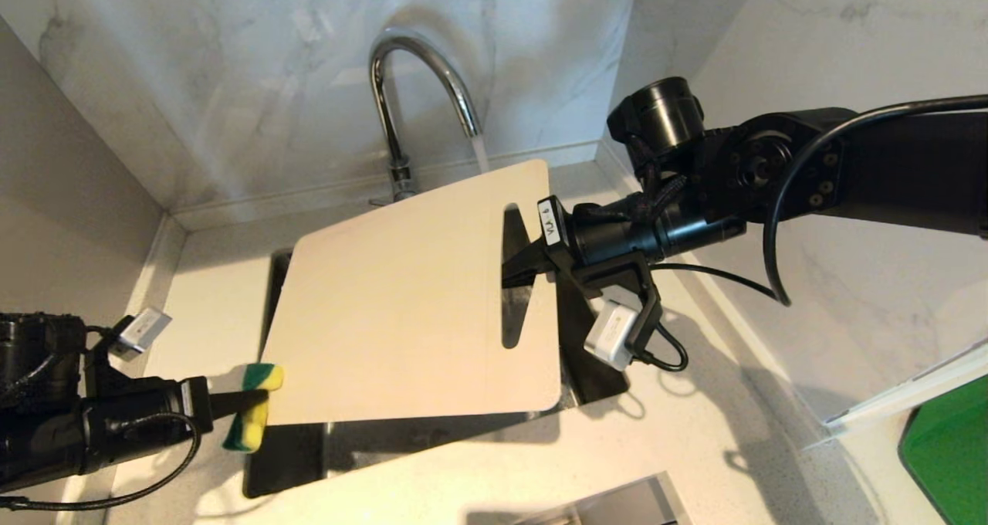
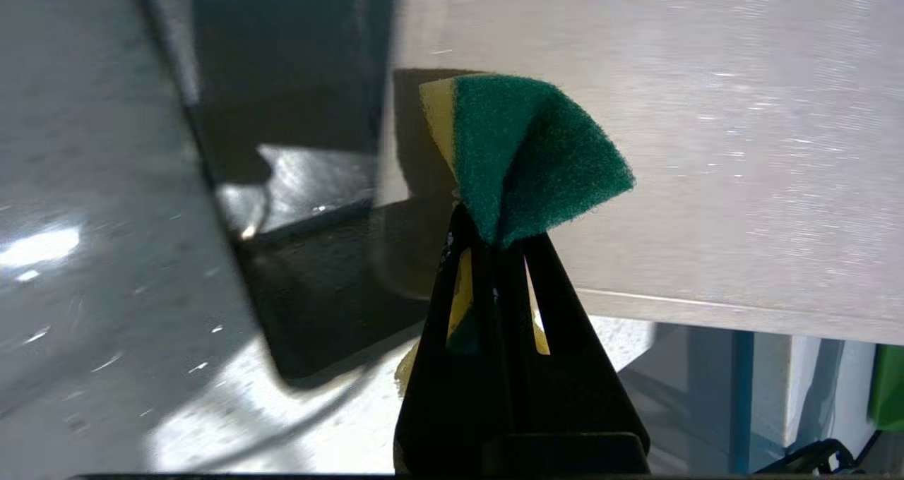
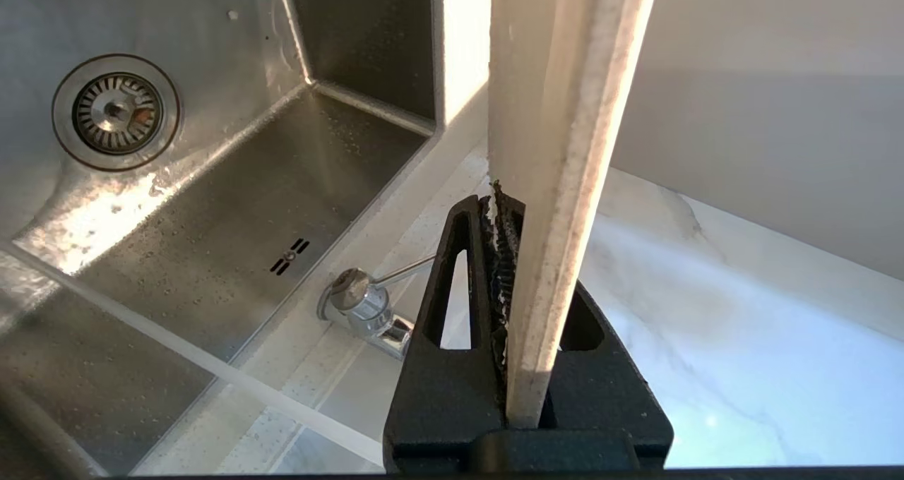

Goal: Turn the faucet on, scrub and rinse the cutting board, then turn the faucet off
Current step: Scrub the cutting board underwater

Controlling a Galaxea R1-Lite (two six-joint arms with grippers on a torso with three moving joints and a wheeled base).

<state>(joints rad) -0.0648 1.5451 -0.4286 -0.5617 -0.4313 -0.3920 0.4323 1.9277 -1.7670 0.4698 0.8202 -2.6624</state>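
The cream cutting board hangs tilted over the sink, and its thin edge runs between the jaws of my right gripper, which is shut on the slot-handle end. The chrome faucet arches behind the board and a thin stream of water falls from its spout past the board's far edge. Its base and lever show in the right wrist view. My left gripper is shut on a green-and-yellow sponge, pinched and folded, at the board's near left corner.
The steel sink with its drain lies below the board. Pale counter surrounds it, with marble walls behind and to the right. A green object sits at the far right.
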